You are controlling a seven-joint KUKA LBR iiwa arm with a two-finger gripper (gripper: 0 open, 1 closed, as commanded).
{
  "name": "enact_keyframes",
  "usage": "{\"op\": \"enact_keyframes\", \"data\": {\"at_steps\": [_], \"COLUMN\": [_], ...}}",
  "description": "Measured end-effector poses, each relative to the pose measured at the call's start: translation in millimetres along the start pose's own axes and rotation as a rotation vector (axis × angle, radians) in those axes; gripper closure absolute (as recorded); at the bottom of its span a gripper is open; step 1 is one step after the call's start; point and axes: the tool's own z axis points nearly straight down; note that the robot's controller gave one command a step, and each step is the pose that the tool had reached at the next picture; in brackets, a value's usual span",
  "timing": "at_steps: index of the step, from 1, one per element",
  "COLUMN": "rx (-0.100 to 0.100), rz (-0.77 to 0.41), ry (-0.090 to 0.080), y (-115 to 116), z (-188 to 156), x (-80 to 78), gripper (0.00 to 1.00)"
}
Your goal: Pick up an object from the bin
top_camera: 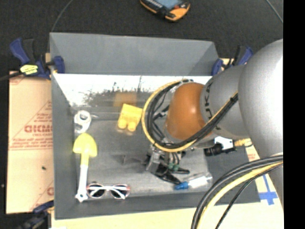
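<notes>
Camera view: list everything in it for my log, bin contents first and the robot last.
bin: one, grey metal, centre of view
toy block: one, yellow, back middle of the bin
ring: one, white, back left of the floor
toy shovel: one, yellow blade with white handle, along the left wall
sunglasses: one pair, white frame, front left
pen-like item: one, white with blue end, front right
small dark items: count and kind unclear, under the hand
handheld device: one, black and orange, outside the bin, beyond its back wall
hand: one, low over the floor, front centre-right
arm: one, silver with orange cover, entering from the right
</notes>
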Motion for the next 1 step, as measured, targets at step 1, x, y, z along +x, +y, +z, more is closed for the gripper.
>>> {"op": "enact_keyframes", "data": {"at_steps": [1], "rx": [-0.001], "rz": [-0.002], "ry": [-0.002], "y": [-0.2], "z": [-17.2], "x": [-0.2], "gripper": [1.0]}}
